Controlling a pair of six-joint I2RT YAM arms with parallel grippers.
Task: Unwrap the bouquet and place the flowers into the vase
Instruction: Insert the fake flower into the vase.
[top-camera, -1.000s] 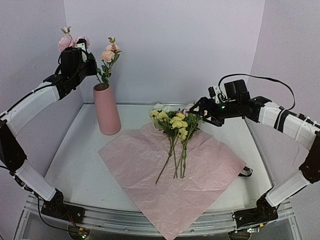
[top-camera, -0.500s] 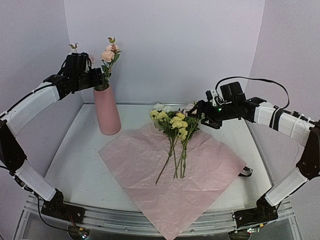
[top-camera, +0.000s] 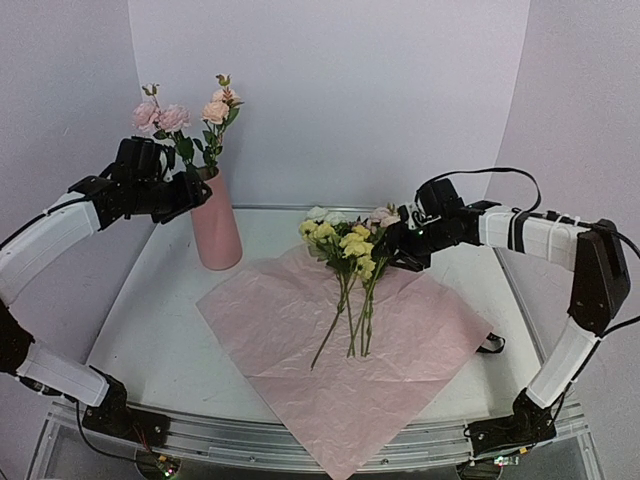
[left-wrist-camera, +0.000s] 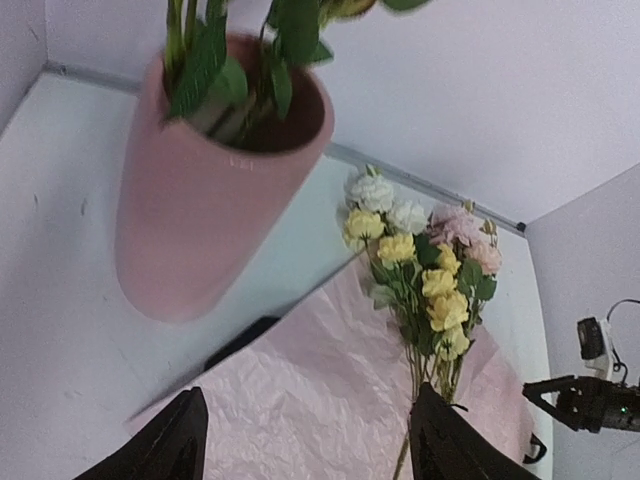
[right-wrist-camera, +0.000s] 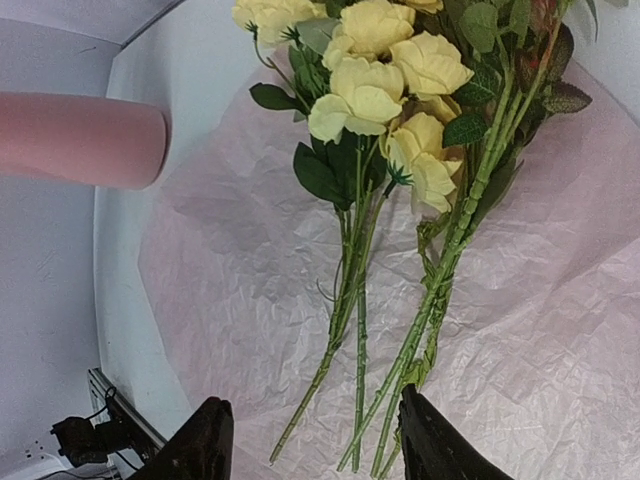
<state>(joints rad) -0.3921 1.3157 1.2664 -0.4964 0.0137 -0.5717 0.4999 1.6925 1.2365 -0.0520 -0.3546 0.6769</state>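
**Paper open flat, some flowers in the vase, the rest on the sheet**

- Table (top-camera: 150, 330): white top, both arms reach in from the near edge.
- Pink paper (top-camera: 400, 350): crinkled sheet spread flat mid-table, one corner hanging over the near edge.
- Vase (top-camera: 215, 235): upright at back left, just off the paper's left corner. Pink stems (top-camera: 165, 118) stand in it, heads and leaves above the rim.
- Loose flowers (top-camera: 350, 250): yellow, cream and pink bunch lying on the far part of the paper, heads toward the back wall, stem ends pointing to the near edge.
- Left gripper (top-camera: 188, 195): beside the vase rim, on its left. Fingers (left-wrist-camera: 170, 440) wide apart, nothing between them.
- Right gripper (top-camera: 398, 245): right next to the heads on the bunch's right side. Fingers (right-wrist-camera: 205, 445) apart, with nothing clamped that I can see; stems lie on the paper beyond them.
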